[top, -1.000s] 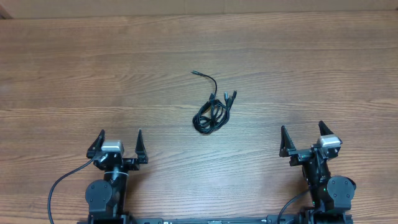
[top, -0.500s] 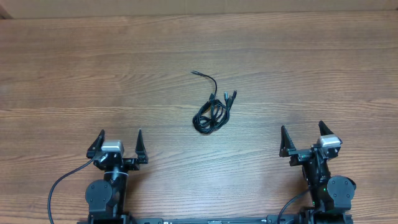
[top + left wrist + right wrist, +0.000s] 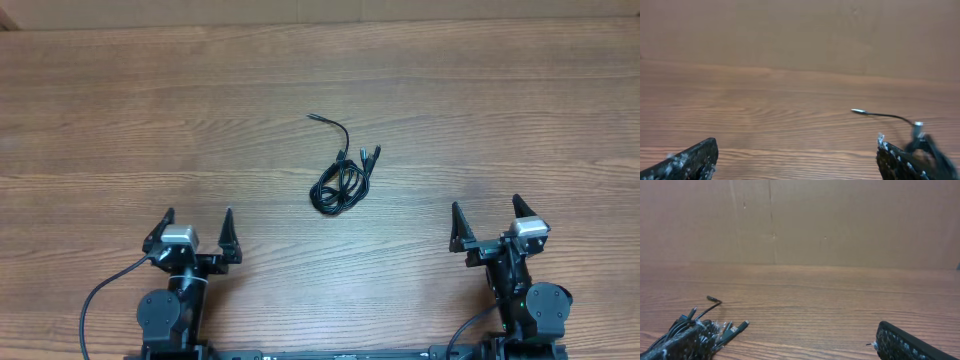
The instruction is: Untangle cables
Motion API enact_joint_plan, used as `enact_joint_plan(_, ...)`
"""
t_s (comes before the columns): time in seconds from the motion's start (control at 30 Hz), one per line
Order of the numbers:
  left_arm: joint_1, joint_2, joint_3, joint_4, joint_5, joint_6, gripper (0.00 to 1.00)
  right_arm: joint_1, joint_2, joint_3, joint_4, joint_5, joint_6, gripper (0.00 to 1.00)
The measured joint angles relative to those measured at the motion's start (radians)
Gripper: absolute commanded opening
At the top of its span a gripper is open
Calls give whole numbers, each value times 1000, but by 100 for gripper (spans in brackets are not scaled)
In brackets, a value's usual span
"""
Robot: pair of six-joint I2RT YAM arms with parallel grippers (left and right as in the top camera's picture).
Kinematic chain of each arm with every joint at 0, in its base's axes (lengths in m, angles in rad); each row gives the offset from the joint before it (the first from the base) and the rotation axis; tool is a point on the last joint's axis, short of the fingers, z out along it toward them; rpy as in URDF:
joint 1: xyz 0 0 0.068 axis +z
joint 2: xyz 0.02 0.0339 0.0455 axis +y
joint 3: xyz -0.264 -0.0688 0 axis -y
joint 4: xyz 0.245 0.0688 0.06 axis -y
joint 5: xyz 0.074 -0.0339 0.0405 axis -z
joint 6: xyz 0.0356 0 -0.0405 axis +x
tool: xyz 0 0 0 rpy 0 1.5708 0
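The cables [image 3: 340, 180] lie as one small black knotted bundle at the middle of the wooden table, with one strand curling up-left to a plug tip and two silver plugs at its upper right. My left gripper [image 3: 193, 232] is open and empty at the near left, well short of the bundle. My right gripper [image 3: 486, 222] is open and empty at the near right. The left wrist view shows one strand with a silver tip [image 3: 885, 115] beyond the right finger. The right wrist view shows the bundle with its plugs [image 3: 715, 327] behind the left finger.
A brown cardboard wall [image 3: 840, 220] stands along the table's far edge. Thicker black robot wires [image 3: 100, 295] trail by the arm bases at the near edge.
The left gripper has shifted very slightly right and toward the near edge. The cables and the right arm have not moved.
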Motion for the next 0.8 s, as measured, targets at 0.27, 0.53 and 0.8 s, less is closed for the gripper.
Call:
enact_joint_plan(0.27,0,0,19,-37,159,-45,100,0,0,0,0,0,0,100)
enact_joint_plan(0.53,0,19,162,-212,205,-67,100,0,0,0,0,0,0,100)
enact_joint_plan(0.8,0,229,316,-223,227,-70,100,0,-1,0,0,1,0,100)
